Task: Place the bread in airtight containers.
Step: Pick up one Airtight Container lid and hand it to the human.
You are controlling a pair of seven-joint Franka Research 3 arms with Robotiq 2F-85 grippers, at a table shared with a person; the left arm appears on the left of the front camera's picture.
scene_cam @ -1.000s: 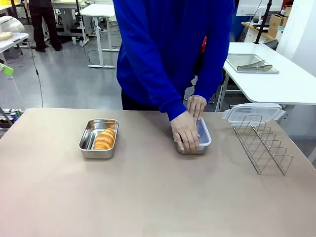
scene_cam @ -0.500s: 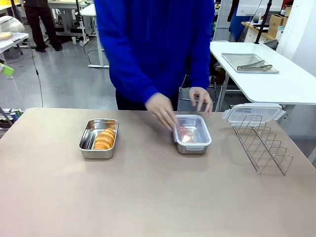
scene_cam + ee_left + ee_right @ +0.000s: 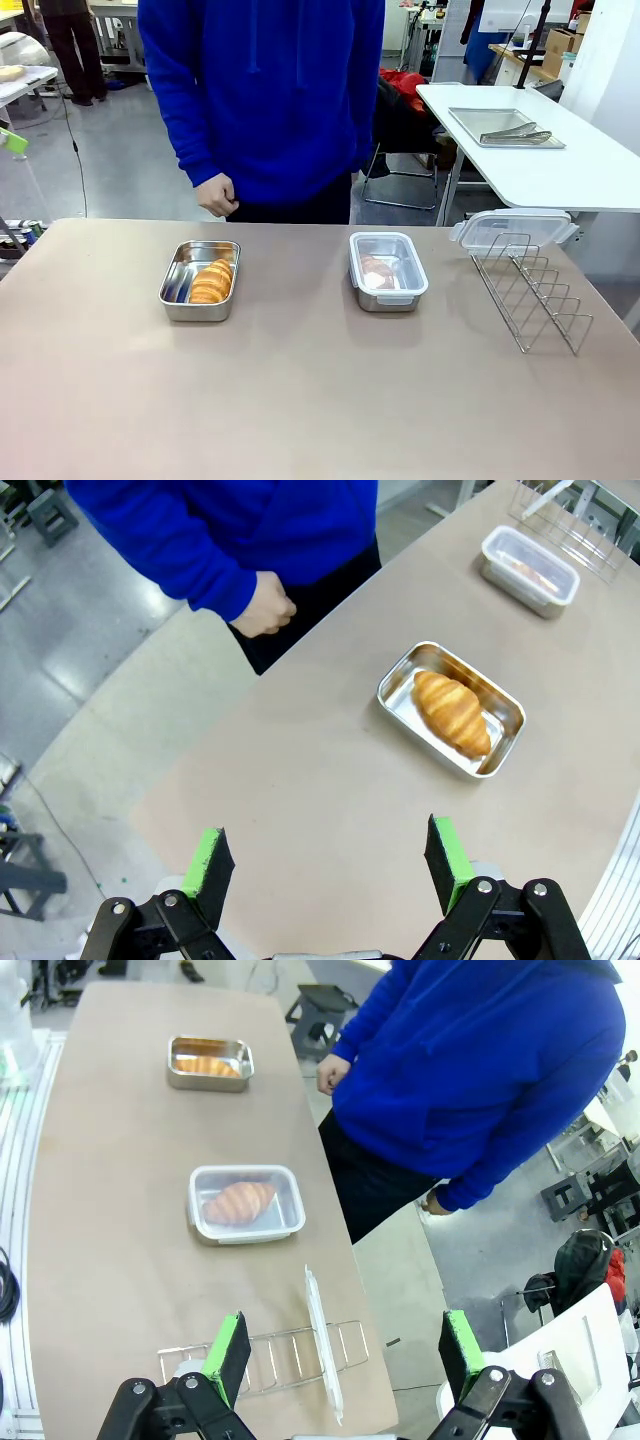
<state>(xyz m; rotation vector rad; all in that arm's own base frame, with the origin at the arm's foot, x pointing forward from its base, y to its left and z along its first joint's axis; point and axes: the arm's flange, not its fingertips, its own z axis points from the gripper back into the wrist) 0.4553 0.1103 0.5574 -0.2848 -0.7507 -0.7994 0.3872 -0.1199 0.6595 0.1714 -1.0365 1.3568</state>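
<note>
An open steel tin (image 3: pixel 200 280) on the table's left holds a golden croissant (image 3: pixel 212 281); the left wrist view looks down on the same tin (image 3: pixel 451 709) and croissant (image 3: pixel 452 712). At centre right a second tin (image 3: pixel 388 270) has a clear lid on it, with a croissant (image 3: pixel 239 1201) visible through the lid (image 3: pixel 245 1203). My left gripper (image 3: pixel 328 864) is open, high above the table's left end. My right gripper (image 3: pixel 342 1350) is open too, above the wire rack end. A person in a blue top stands at the far side, one hand (image 3: pixel 217 194) curled near the table edge.
A wire rack (image 3: pixel 530 289) stands at the table's right with a spare clear lid (image 3: pixel 515 229) leaning in it. A white side table (image 3: pixel 560 170) behind carries a metal tray (image 3: pixel 504 127) with tongs. The near half of the table is bare.
The person pressed the lid on the right tin, then drew both hands away and stepped toward the left. Both grippers stayed open.
</note>
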